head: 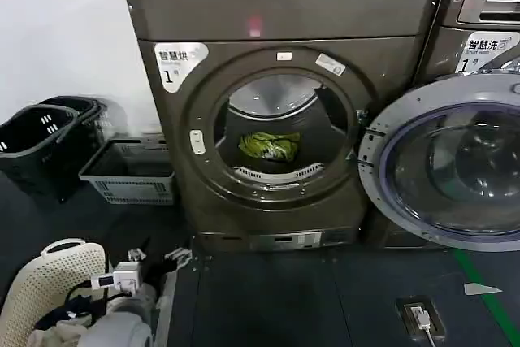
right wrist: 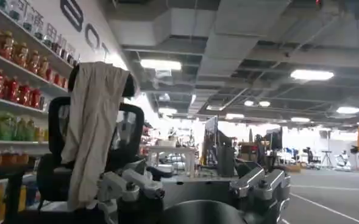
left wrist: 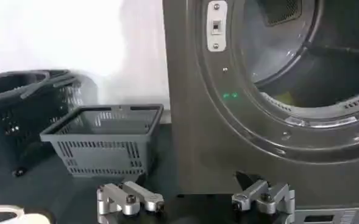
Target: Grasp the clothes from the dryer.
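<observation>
The dryer (head: pixel 268 14) stands straight ahead in the head view, its round door (head: pixel 455 160) swung open to the right. Low in the drum lie the clothes (head: pixel 270 146), a small yellow-green bundle. In the left wrist view my left gripper (left wrist: pixel 197 204) is open and empty. It hangs low, just before the dryer's (left wrist: pixel 191 122) lower left front, below the port rim and well short of the clothes. In the right wrist view my right gripper (right wrist: pixel 197 192) is open too, holds nothing and faces away into the room.
A grey mesh basket (head: pixel 130 170) and black baskets (head: pixel 41 140) sit on the floor left of the dryer. The LG machine (head: pixel 487 6) stands to its right, behind the open door. A cream lattice basket (head: pixel 49 282) is near my left side. A floor socket (head: pixel 420 317) lies front right.
</observation>
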Available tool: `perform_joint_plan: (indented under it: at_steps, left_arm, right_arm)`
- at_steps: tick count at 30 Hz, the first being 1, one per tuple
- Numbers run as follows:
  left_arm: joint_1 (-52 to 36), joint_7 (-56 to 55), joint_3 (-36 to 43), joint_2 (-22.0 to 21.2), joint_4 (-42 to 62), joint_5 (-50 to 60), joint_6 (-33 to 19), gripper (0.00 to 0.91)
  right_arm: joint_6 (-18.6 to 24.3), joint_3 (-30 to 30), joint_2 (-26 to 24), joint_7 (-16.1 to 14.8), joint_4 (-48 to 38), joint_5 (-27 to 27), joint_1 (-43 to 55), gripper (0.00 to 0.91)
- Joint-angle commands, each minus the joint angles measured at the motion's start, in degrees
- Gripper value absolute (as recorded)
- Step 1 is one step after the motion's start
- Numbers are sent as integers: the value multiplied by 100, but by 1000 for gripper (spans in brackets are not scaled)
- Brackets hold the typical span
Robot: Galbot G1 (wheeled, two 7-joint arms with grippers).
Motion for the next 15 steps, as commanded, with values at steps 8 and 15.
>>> perform_joint_plan:
  at_steps: [8, 15]
  left_arm:
    - [20, 17, 15, -4, -27, 11, 281, 907]
    - [12, 26, 14, -3, -26, -1, 281, 907]
  right_arm:
    - [30, -15, -5, 85, -25, 117, -5, 907]
    - [45, -18, -3, 100, -84, 111, 6, 907]
